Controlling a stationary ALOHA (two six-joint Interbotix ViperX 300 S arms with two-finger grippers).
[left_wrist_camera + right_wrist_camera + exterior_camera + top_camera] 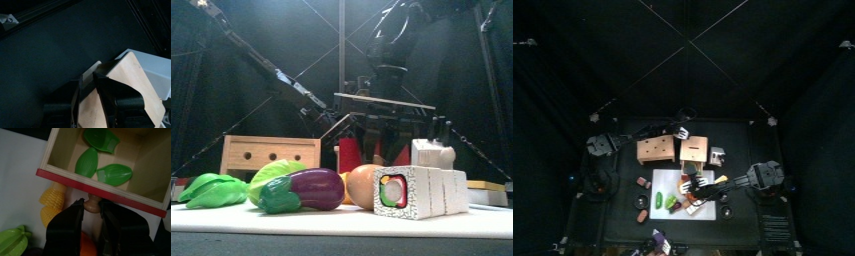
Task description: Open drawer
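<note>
- The drawer (pixel 107 165) sat near the middle of the table, just beyond the white tray (pixel 698 212). In the right wrist view it was already pulled out enough to show green leaf-shaped pieces (pixel 97 158) lying inside it.
- The right gripper (pixel 93 210) was closed on the small wooden knob (pixel 93 205) at the drawer's red front edge (pixel 100 193), one jaw on each side of it.
- The left gripper (pixel 97 80) was clamped on a thin light wooden panel (pixel 127 95). I took this for part of the wooden box (pixel 656 150), held to steady it, though the view was too close to be sure which part.
- To do this step well, the pull probably needed to run straight along the drawer's slide, since a sideways tug could jam it against the frame.
- The knob was small and round, so the jaws likely had to keep firm pressure or they would slip off it.
- The left arm's hold mattered: without it the light box would probably slide along with the drawer instead of letting it open.
- Toy vegetables (pixel 298 188) and a yellow piece (pixel 52 203) lay on the tray near the right arm, so a low wrist risked knocking them.
- How far the drawer could travel before coming free could not be judged.
</note>
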